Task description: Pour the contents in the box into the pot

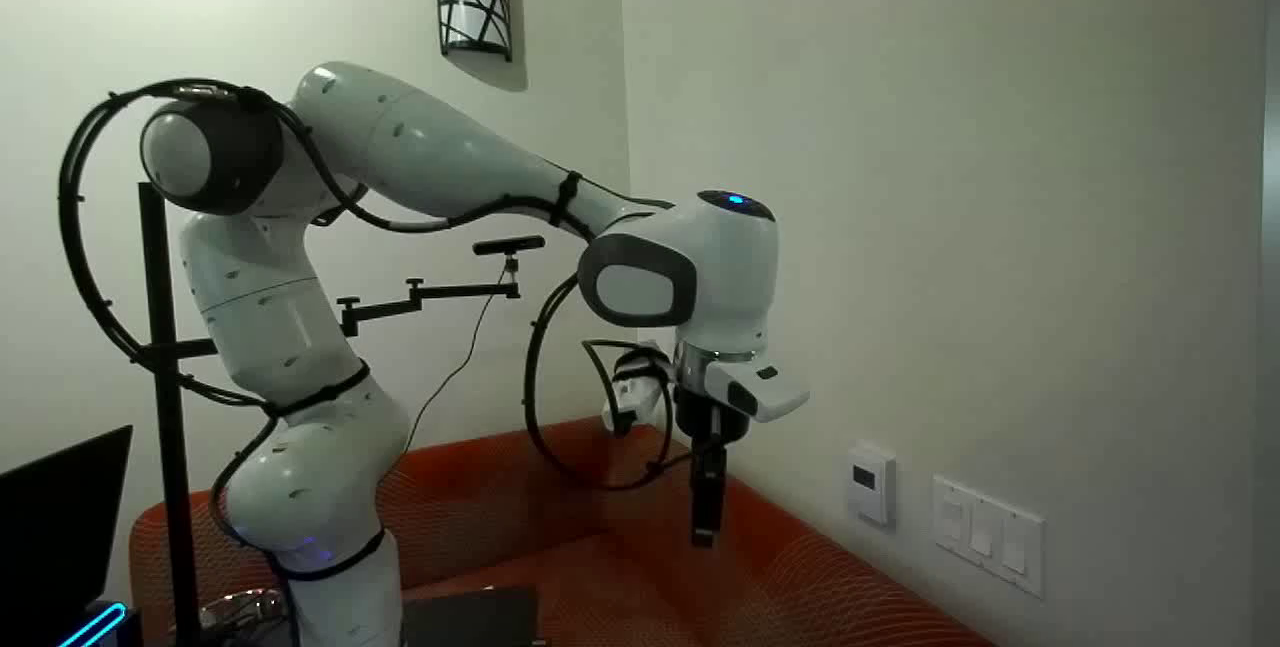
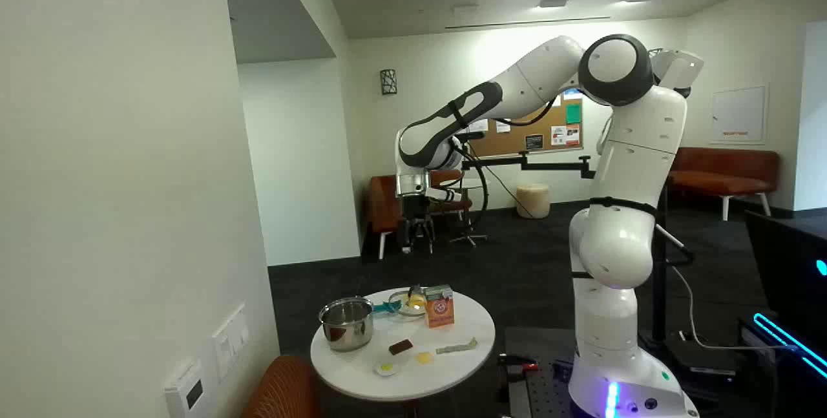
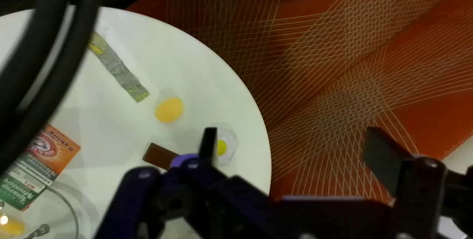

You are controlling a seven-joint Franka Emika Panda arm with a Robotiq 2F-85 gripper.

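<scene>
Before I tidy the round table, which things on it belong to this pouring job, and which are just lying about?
For the job: orange box, steel pot.
Apparently just lying about: brown block, yellow oval, egg-like piece, grey strip, glass bowl, teal piece.

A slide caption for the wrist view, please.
Open, empty gripper; beyond it, a white table, orange seat and, at picture left, a cardboard box.

Brown block [image 3: 159, 156], yellow oval [image 3: 169, 109] on round white table [image 2: 452, 366]
</scene>
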